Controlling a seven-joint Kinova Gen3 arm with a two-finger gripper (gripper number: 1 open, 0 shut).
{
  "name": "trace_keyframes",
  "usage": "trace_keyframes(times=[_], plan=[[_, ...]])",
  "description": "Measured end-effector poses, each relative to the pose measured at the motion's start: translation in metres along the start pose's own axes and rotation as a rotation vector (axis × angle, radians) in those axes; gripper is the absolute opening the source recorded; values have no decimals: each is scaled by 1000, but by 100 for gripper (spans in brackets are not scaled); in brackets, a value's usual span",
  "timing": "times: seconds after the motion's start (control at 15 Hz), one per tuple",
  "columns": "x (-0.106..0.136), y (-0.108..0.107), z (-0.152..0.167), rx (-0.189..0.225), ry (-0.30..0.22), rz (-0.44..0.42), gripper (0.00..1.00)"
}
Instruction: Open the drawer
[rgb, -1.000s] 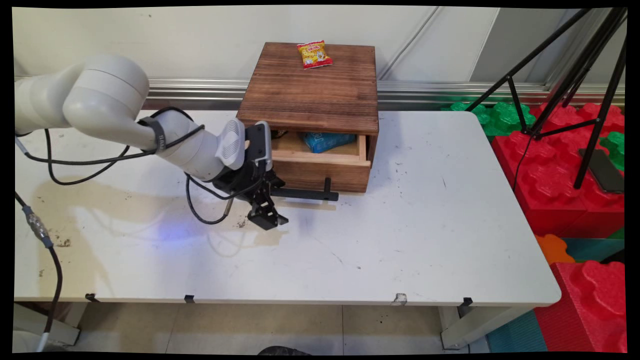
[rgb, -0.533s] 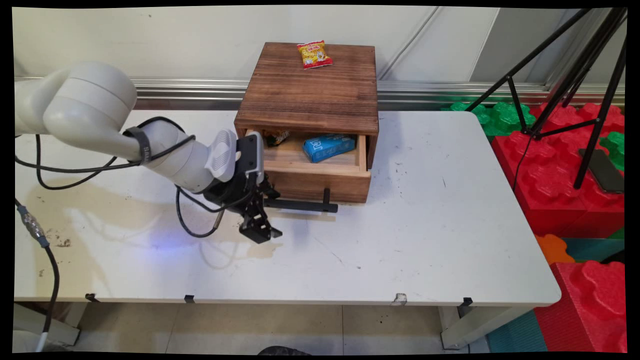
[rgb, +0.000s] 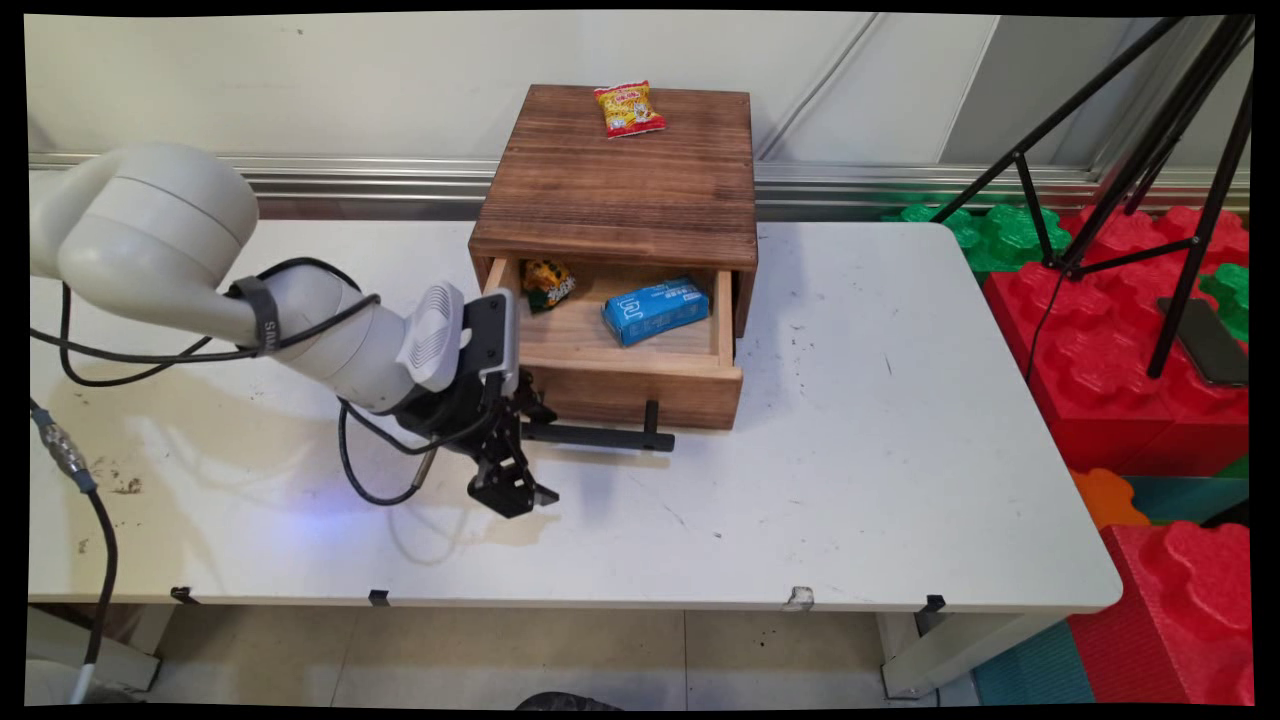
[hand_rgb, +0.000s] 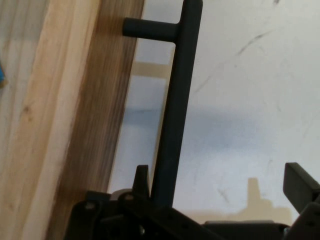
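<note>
Sliding further out of the wooden box (rgb: 622, 175) than a second ago, the drawer (rgb: 634, 372) is now exposing more of its floor, with the arm retreating toward the bench's (rgb: 850, 480) near side. The gripper (rgb: 520, 440) is hooking the black bar handle (rgb: 595, 436) at its left end, so the pull is travelling through the bar into the drawer front. In the hand view the jaws are standing apart, one finger (hand_rgb: 141, 182) sitting behind the bar (hand_rgb: 175, 115), the other well clear. A blue packet (rgb: 655, 310) and a small snack bag (rgb: 548, 281) are lying inside the drawer; a yellow-red packet (rgb: 628, 108) is resting on the box's top.
</note>
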Motion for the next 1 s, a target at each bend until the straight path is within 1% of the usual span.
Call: trace_keyframes(times=[0.53,1.0], plan=[[1,21,-2,-40,4,2,100],[5,37,-7,-67,9,-7,100]])
